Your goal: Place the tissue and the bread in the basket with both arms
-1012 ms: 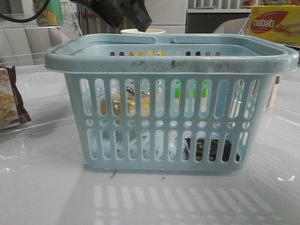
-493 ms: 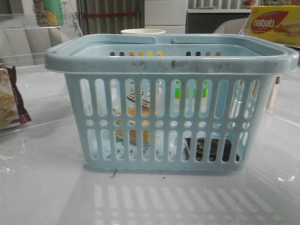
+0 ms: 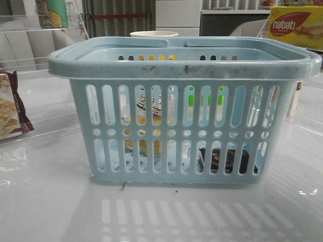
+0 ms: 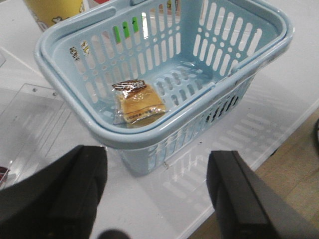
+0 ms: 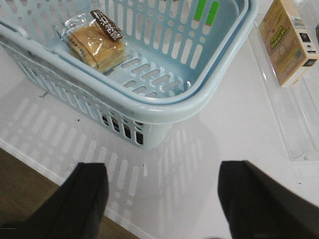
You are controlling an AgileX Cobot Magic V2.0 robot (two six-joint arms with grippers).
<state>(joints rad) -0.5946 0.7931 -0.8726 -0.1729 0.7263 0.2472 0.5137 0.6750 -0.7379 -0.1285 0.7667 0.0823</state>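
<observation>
Left arm was over the basket's back rim at 11 o'clock a second ago, gone from the front view since; bread sat high behind the slots then, lower half a second ago, same place now. Large light blue slotted plastic basket (image 3: pixel 181 113) stands on the white table (image 3: pixel 50 201). Clear plastic packet of yellow-tan bread with dark brown label (image 4: pixel 137 103) stands tilted on the basket floor, front view puts it at 9 o'clock inside. Small flat black-and-grey tissue pack (image 3: pixel 227 160) sits on the floor at 4 o'clock, seen only through the lower slots. Left gripper (image 4: pixel 157 191) above and outside the basket, jaws spread wide, holding nothing. Right gripper (image 5: pixel 162 199) likewise outside the rim, jaws wide apart, nothing between them. Yellow-and-red nabati box (image 3: pixel 295 26) at 1 o'clock behind, maroon-edged cracker bag (image 3: pixel 11 103) at 9 o'clock, cream cup (image 3: pixel 154 34) behind the far rim, tan carton (image 5: pixel 288 40) beside the basket
</observation>
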